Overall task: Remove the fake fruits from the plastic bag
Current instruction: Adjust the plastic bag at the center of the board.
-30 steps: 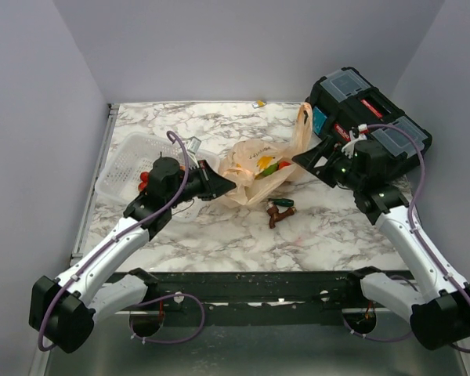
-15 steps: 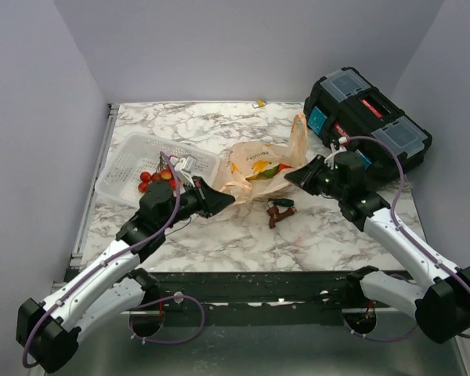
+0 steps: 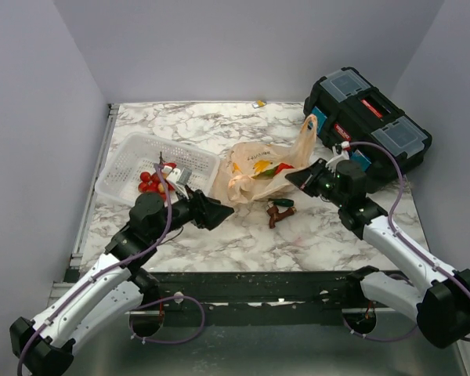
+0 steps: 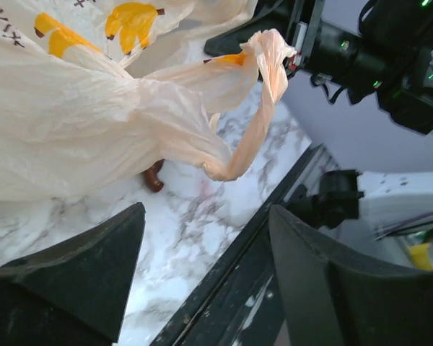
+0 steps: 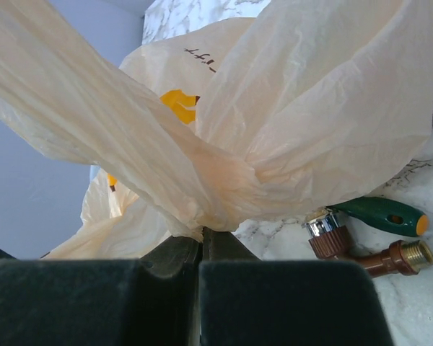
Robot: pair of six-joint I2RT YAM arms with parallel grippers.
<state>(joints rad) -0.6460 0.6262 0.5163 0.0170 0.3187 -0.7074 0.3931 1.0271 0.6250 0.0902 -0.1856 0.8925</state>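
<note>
**Plastic bag pinched at 1 side, fruits inside**

Item 1. Plastic bag (image 3: 258,174): thin, crinkled, peach-beige with yellow banana prints. It lies at mid-table between the 2 arms. 1 loop handle (image 3: 307,131) stands up at its right end, close to the toolbox.

Item 2. Fake fruits (image 3: 276,168): inside the bag. They show from above only as red and green patches in its right half. Their number cannot be counted.

Item 3. Right gripper (image 5: 200,249): the 2 fingers are pressed together on a gathered fold of the bag's film. The wrist view shows the plastic bunching to a point where the fingertips meet.

Item 4. Left gripper (image 4: 206,238): jaws stand well apart with nothing between them, only bare marble and the table edge showing through the gap. It sits just off the bag's left side, apart from the film.

Item 5. Tap (image 3: 280,208): brown fitting with a green handle, lying on the marble just in front of the bag.

Item 6. Basket (image 3: 133,157): white mesh, at the left of the table (image 3: 219,125). It holds a bunch of red tomatoes (image 3: 153,180) in its near corner.

Item 7. Toolbox (image 3: 372,117): black, at the far right corner.
</note>
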